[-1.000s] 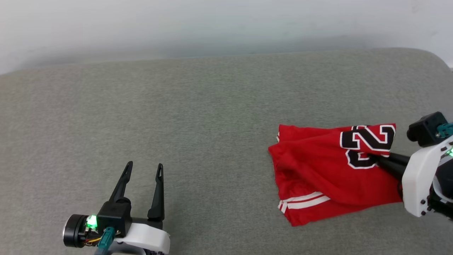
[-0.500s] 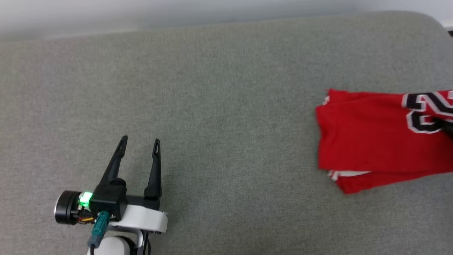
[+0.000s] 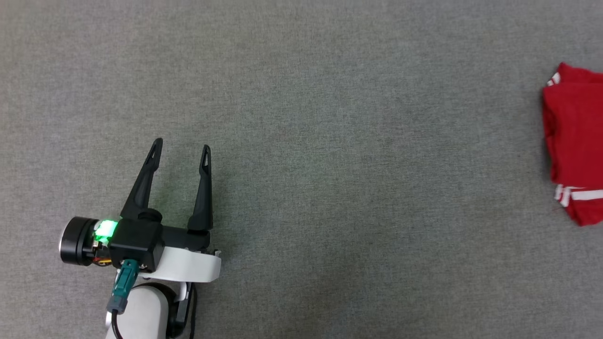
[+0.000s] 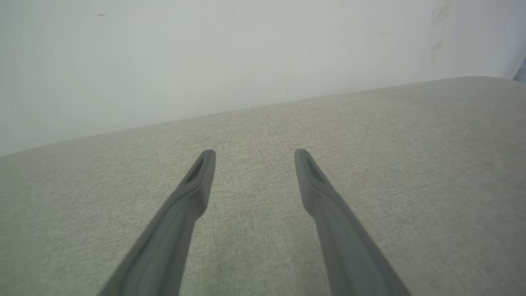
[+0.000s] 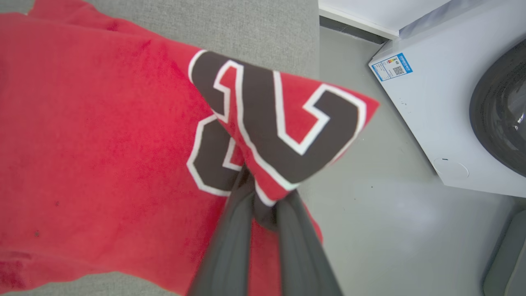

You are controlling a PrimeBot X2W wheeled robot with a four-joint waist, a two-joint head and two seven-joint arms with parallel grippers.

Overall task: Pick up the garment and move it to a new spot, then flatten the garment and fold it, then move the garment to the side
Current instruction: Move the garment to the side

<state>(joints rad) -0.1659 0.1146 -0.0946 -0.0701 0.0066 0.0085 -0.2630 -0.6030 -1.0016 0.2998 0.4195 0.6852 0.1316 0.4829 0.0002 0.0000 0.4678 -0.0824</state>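
Red folded jersey (image 5: 102, 123) at the grey cushion's (image 3: 330, 141) right edge, numbered corner pinched in my closed right gripper (image 5: 263, 197), seemingly mid move-aside; next: set down, release, while my left gripper (image 3: 182, 143) hovers wide open, empty

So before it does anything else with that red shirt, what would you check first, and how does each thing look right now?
1. Grip on the garment: ok. The right gripper is shut on a corner by the black number.
2. Garment fully on the grey cushion: not ok. That corner juts past the cushion's edge, over the floor.
3. Fold holding: cannot tell. Layers show, but much of the cloth is out of frame.
4. Left gripper out of the way: ok. It is open over bare cushion, apart from the garment.
5. Room beside the washing machine: cannot tell.
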